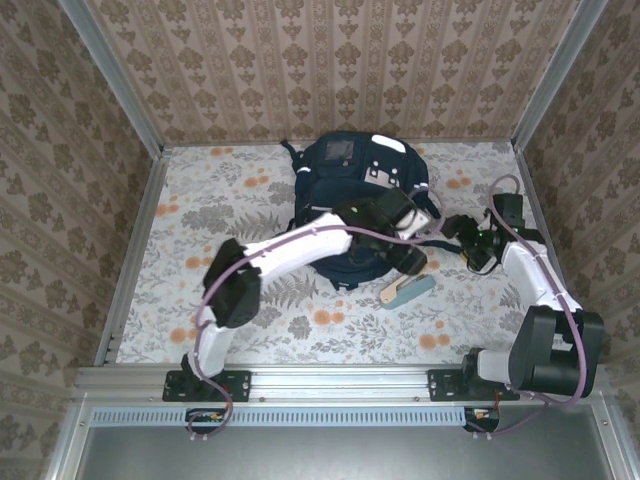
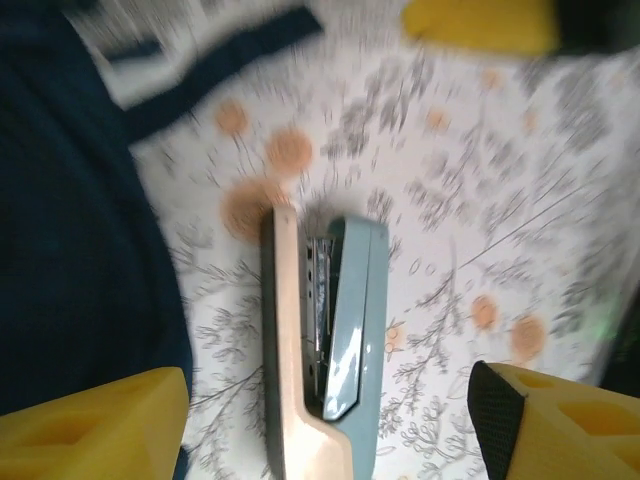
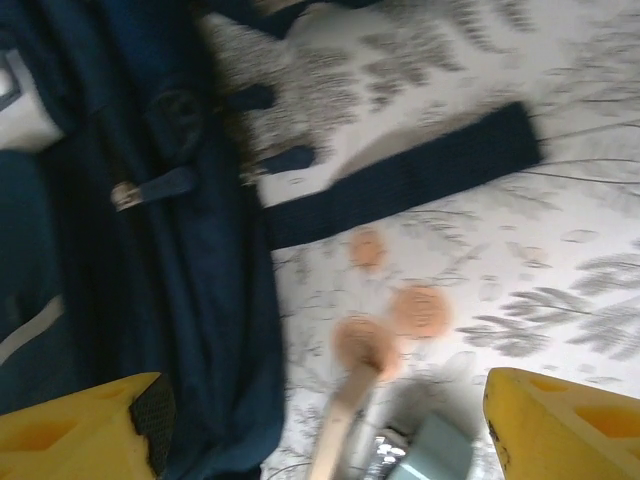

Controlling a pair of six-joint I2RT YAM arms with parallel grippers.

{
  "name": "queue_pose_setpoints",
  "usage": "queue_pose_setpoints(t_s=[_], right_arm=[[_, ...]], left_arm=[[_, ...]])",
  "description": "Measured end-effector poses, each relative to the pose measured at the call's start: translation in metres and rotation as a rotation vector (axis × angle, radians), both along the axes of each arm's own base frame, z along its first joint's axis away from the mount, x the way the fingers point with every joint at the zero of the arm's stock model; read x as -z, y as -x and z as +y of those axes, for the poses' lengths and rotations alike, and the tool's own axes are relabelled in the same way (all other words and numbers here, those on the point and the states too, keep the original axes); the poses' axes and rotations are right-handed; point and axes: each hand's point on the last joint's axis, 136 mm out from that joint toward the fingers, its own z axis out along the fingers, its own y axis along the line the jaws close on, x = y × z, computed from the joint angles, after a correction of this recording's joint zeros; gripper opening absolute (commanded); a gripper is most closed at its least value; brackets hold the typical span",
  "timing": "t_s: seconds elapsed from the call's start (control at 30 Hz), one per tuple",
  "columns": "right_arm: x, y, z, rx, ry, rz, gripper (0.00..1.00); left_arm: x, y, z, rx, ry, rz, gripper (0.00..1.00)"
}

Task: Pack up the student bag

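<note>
bag just behind stapler. left gripper over stapler, jaws wide, empty; right gripper beside stapler, wide, empty. risk: stapler on its side, so off-centre pinch may twist it out.

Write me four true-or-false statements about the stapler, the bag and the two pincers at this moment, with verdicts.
1. The stapler lies on the floral table, just right of the student bag. True.
2. The left pincer is shut on the stapler. False: its fingers stand wide apart on either side of the stapler and touch nothing.
3. The right pincer grips a bag strap. False: it is open and holds nothing; the strap lies flat on the table.
4. The student bag sits toward the far side of the table, close to the back wall. True.
</note>
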Motion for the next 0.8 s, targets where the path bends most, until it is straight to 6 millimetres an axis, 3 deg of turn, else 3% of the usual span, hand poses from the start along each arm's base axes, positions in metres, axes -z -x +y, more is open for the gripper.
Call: queue_pose_setpoints(t_s=[0.1,0.2,0.27,0.37,0.43,0.53,0.63,0.7,0.8], right_arm=[[-0.012,-0.019,0.021,-0.071,-0.008,-0.051,0.83],[-0.019,-0.042,0.044,-0.137,-0.013,-0.082,0.83],[-0.02,-0.058,0.059,-0.172,-0.018,-0.089,0.84],[-0.017,-0.082,0.077,-0.208,-0.023,-0.09,0.83],[-0.012,-0.102,0.085,-0.223,-0.023,-0.092,0.83],[-0.001,-0.129,0.087,-0.22,-0.01,-0.089,0.83],[0.013,-0.152,0.088,-0.215,0.002,-0.081,0.82],[0.022,-0.161,0.09,-0.221,0.006,-0.071,0.82],[0.034,-0.171,0.098,-0.245,0.003,-0.057,0.81]], left_arm=[[-0.05,-0.029,0.03,-0.087,0.095,-0.042,0.73],[-0.069,-0.079,0.079,-0.247,0.133,-0.071,0.71],[-0.06,-0.117,0.117,-0.381,0.114,-0.07,0.71],[-0.026,-0.168,0.173,-0.567,0.052,-0.035,0.72],[0.0,-0.193,0.198,-0.646,0.026,0.007,0.72],[0.037,-0.224,0.212,-0.704,0.026,0.095,0.7],[0.064,-0.24,0.208,-0.701,0.064,0.207,0.66],[0.072,-0.241,0.202,-0.684,0.099,0.273,0.61],[0.068,-0.239,0.196,-0.669,0.147,0.314,0.5]])
